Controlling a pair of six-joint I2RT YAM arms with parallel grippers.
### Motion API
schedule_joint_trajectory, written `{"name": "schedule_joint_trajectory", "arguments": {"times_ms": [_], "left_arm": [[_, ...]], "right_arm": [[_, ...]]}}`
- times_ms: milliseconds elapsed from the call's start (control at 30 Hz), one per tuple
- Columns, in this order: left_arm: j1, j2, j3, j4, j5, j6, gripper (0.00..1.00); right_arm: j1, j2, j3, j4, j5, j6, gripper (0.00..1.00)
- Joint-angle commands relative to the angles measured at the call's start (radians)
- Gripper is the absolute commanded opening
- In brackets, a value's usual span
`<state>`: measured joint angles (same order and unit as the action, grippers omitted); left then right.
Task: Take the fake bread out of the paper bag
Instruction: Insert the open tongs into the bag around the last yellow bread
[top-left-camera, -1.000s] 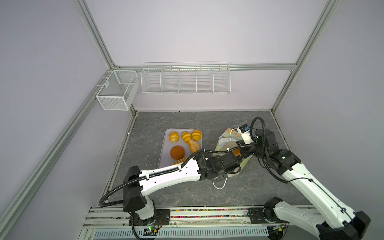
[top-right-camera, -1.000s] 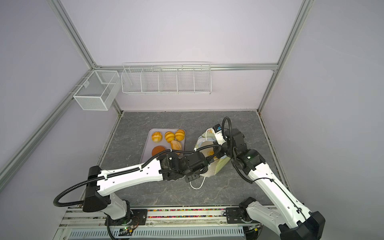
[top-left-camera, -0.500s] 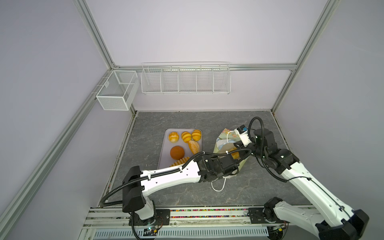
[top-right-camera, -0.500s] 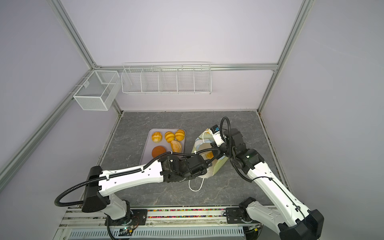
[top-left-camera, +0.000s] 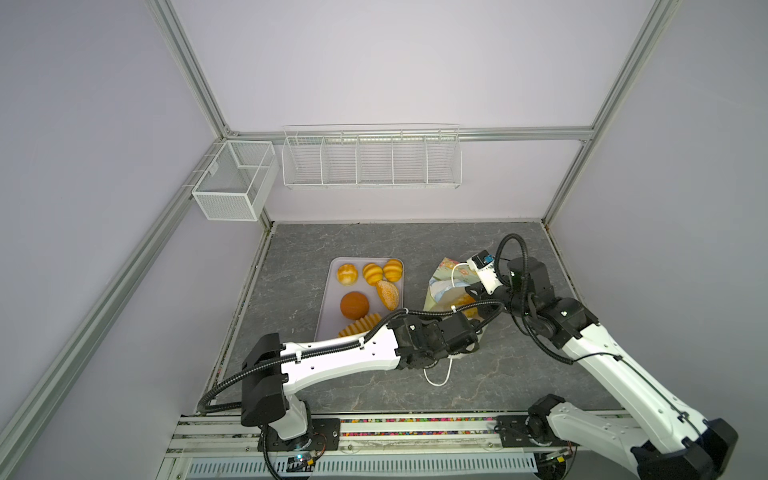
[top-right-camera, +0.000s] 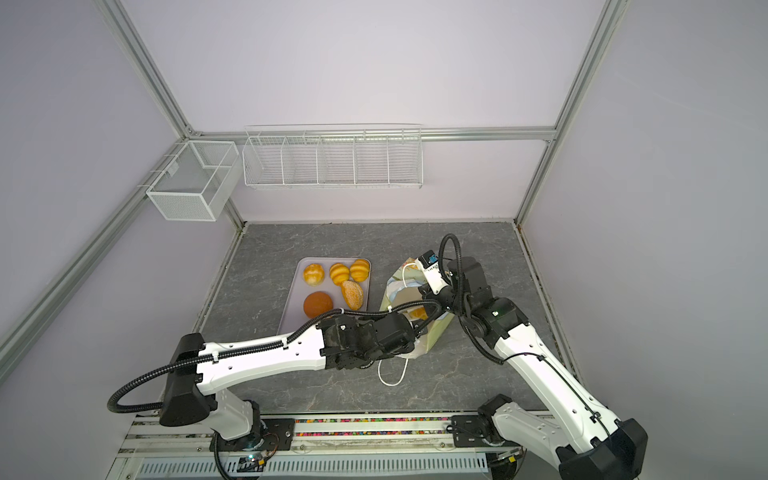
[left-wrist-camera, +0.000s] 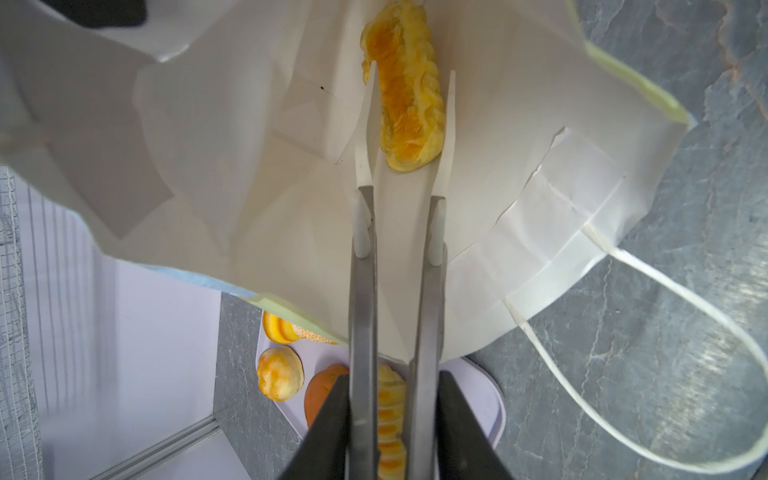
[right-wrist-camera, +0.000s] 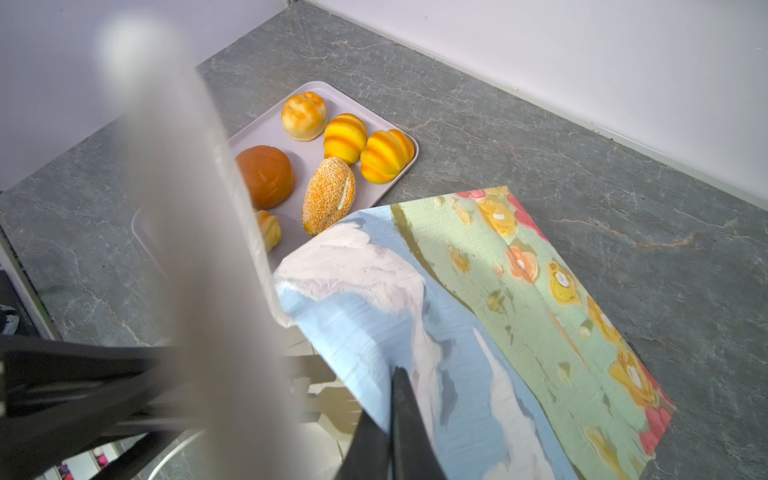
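You're on what looks like the last pick. Six breads sit on the tray (top-left-camera: 329, 299). One loaf (left-wrist-camera: 399, 37) lies deep in the bag (left-wrist-camera: 540, 145), which is tipped on the counter just beside the tray.

Your right gripper (top-left-camera: 471, 286) is pinched together on the bag's rim, holding the mouth open. Your left gripper (left-wrist-camera: 410, 72) is inside, its fingers apart and flanking the loaf. I cannot tell whether they press it.

Next, confirm the squeeze. Then draw straight back out along the bag without snagging the paper, and carry the loaf to the tray.
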<state>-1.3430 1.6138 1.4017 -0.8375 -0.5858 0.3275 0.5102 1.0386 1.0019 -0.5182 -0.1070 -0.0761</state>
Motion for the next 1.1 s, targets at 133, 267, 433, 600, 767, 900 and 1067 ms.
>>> {"name": "schedule_joint_trajectory", "arguments": {"times_ms": [133,267,433,600,767,900,1067], "left_arm": [[-0.004,-0.004,-0.013,0.046,0.001,-0.009,0.35],[-0.004,-0.044,-0.033,0.054,0.038,-0.021,0.35],[-0.004,-0.07,-0.062,0.077,0.057,-0.05,0.35],[-0.001,-0.024,-0.058,0.091,0.02,-0.087,0.35],[0.006,0.021,-0.055,0.124,0.03,-0.106,0.35],[0.007,0.018,-0.079,0.145,0.052,-0.106,0.35],[0.013,0.042,-0.084,0.144,0.003,-0.119,0.33]], "right_arm": [[0.002,-0.007,-0.017,0.017,-0.037,-0.015,0.07],[0.002,-0.007,-0.017,0.018,-0.036,-0.014,0.07],[0.002,-0.005,-0.014,0.021,-0.04,-0.011,0.07],[0.003,-0.003,-0.013,0.023,-0.048,-0.009,0.07],[0.006,-0.003,-0.007,0.015,-0.046,-0.007,0.07],[0.006,-0.009,0.003,0.0,-0.027,-0.013,0.07],[0.007,-0.012,0.003,-0.002,-0.026,-0.009,0.07]]}}
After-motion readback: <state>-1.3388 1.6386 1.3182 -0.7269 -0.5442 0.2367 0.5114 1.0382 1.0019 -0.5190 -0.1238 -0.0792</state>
